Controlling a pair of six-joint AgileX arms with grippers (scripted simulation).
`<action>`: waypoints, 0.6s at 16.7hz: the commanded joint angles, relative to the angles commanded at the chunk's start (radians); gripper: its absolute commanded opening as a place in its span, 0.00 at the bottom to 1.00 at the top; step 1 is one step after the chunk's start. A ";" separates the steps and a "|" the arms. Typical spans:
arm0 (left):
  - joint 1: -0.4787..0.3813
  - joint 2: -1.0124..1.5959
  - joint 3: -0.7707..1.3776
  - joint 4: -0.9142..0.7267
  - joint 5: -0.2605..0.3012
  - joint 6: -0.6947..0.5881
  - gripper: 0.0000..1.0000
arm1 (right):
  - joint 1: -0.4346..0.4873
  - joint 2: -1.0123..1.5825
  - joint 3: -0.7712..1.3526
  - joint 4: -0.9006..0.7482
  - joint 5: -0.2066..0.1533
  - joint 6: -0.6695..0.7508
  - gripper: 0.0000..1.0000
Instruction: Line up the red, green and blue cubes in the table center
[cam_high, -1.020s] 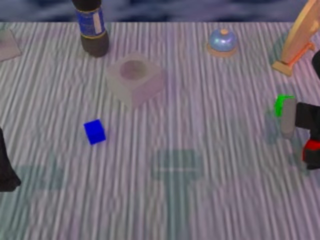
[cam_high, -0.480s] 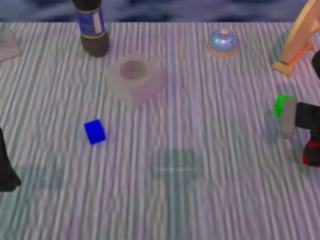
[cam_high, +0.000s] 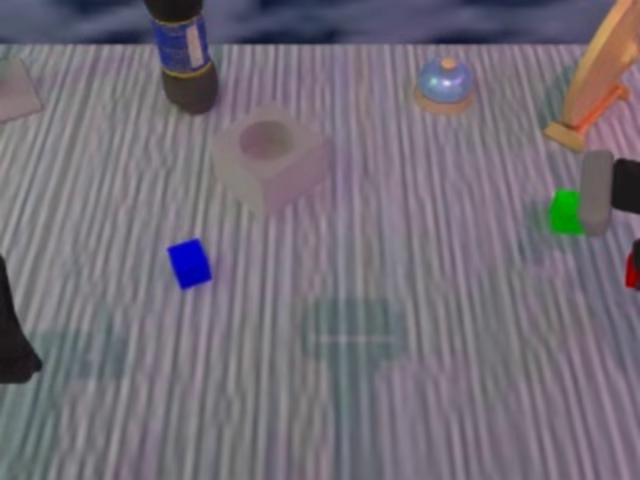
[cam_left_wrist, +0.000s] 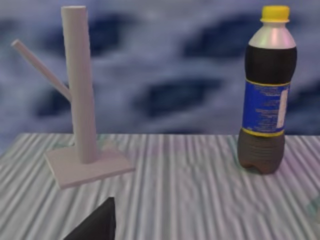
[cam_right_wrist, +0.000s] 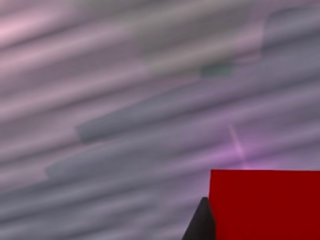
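Now shifted toward twelve o'clock at the desk's (cam_high: 400, 420) three-o'clock edge, right pincer (cam_high: 612, 195) clamped on red cube (cam_right_wrist: 265, 202), uncovering green cube (cam_high: 566, 212) beside it. Probably carrying toward centre next; blue cube (cam_high: 188, 264) waiting at nine o'clock, left pincer (cam_left_wrist: 95, 227) parked, spread unreadable.

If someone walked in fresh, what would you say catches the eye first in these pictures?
Probably the bright cubes: the blue cube lies alone at left of center, while the green cube sits at the table's right edge. The red cube fills the right wrist view's corner, beside a dark finger of the right gripper. At the back, a cola bottle stands near a grey block.
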 joint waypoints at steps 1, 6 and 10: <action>0.000 0.000 0.000 0.000 0.000 0.000 1.00 | 0.000 -0.008 0.007 -0.010 0.000 0.001 0.00; 0.000 0.000 0.000 0.000 0.000 0.000 1.00 | 0.008 0.006 0.019 -0.017 0.000 0.007 0.00; 0.000 0.000 0.000 0.000 0.000 0.000 1.00 | 0.122 0.116 0.170 -0.097 0.000 0.070 0.00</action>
